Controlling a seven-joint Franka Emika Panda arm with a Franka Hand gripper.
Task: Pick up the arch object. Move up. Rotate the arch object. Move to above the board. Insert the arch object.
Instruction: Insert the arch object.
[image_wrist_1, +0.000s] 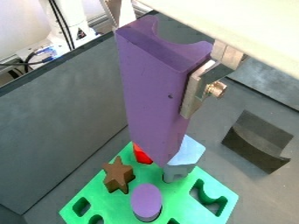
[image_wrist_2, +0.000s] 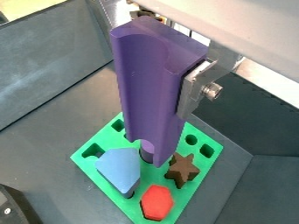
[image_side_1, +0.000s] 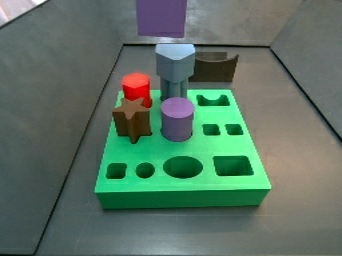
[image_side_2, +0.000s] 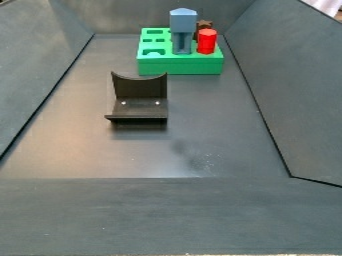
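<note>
So the gripper (image_wrist_1: 198, 79) has its jaws clamped on the arch object (image_wrist_1: 158, 87), hanging upright above the board (image_wrist_1: 216, 210) in both wrist views; a side view only catches its lower end. Looks like the move-above-board bit. I'd line it up over its slot before lowering, keep it plumb, and steer clear of the grey block (image_side_1: 175, 62) and purple cylinder (image_side_1: 177, 118)
</note>
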